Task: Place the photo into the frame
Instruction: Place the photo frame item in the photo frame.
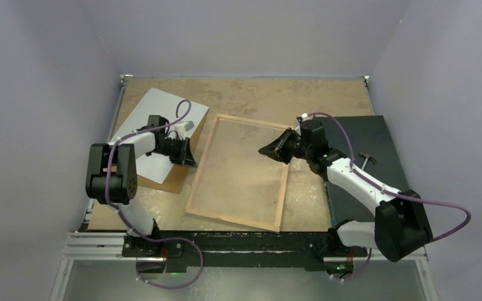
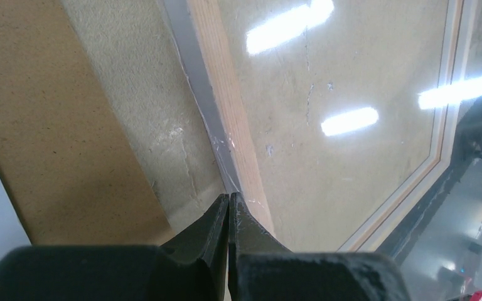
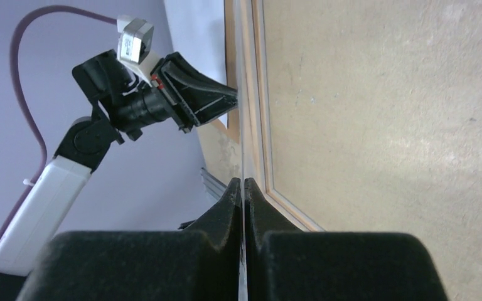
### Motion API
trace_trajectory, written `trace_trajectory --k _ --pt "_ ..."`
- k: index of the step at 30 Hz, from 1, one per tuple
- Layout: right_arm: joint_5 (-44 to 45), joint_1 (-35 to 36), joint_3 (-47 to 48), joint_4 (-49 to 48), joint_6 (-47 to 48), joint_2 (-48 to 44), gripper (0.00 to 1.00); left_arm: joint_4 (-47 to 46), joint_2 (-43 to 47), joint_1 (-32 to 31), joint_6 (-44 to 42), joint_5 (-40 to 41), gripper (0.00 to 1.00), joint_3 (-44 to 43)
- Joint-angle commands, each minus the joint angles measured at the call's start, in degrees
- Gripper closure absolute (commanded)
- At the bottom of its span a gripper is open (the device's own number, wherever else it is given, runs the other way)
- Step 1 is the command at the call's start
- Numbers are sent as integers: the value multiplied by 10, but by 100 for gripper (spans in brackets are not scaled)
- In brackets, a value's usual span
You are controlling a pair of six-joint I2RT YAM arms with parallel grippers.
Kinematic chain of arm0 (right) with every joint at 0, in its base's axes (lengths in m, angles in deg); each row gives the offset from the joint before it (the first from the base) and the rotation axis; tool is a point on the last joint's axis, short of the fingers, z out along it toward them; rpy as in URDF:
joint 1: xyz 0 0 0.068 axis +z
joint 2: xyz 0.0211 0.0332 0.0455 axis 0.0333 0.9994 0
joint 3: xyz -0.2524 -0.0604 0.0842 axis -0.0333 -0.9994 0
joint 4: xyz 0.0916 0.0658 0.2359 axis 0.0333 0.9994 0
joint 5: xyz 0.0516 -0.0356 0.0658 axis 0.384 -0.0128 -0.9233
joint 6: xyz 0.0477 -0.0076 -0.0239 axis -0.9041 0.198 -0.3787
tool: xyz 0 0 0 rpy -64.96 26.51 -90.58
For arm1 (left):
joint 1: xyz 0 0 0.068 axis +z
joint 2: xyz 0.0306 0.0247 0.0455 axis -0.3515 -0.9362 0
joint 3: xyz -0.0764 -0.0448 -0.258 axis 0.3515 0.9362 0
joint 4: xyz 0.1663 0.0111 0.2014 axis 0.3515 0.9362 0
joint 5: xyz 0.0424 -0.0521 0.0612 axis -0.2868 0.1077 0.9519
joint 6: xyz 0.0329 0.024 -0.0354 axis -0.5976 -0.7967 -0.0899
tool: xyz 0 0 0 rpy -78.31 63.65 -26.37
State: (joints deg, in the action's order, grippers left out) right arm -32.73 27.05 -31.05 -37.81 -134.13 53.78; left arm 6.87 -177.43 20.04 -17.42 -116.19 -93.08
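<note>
Pinching what, exactly?
— Left gripper point(image 2: 229, 197) and right gripper point(image 3: 243, 183) each clamp the clear transparent sheet point(image 1: 241, 169) over the light-wood rectangular frame point(image 1: 232, 220), mid-table.
— Next?
— Probably seat it, then fetch the white-backed paper photo point(image 1: 147, 113), far left on the brown board point(image 1: 174, 180).

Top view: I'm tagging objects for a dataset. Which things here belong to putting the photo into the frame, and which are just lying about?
Belongs to the job: photo, white side up; frame, wood side up; clear sheet; brown backing board under the photo.
Just lying about: dark mat; small tool on it.
</note>
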Motion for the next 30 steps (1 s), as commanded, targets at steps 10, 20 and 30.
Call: trace_trajectory --k 10,20,30 --pt "26 -59 -6 -3 112 11 100 6 15 5 -12 -23 100 -12" --pt "-7 -66 -46 -38 103 20 100 4 12 0 -10 -21 100 -12" --pt "-5 -68 -66 -32 97 6 100 -1 11 -6 -6 -23 100 -11"
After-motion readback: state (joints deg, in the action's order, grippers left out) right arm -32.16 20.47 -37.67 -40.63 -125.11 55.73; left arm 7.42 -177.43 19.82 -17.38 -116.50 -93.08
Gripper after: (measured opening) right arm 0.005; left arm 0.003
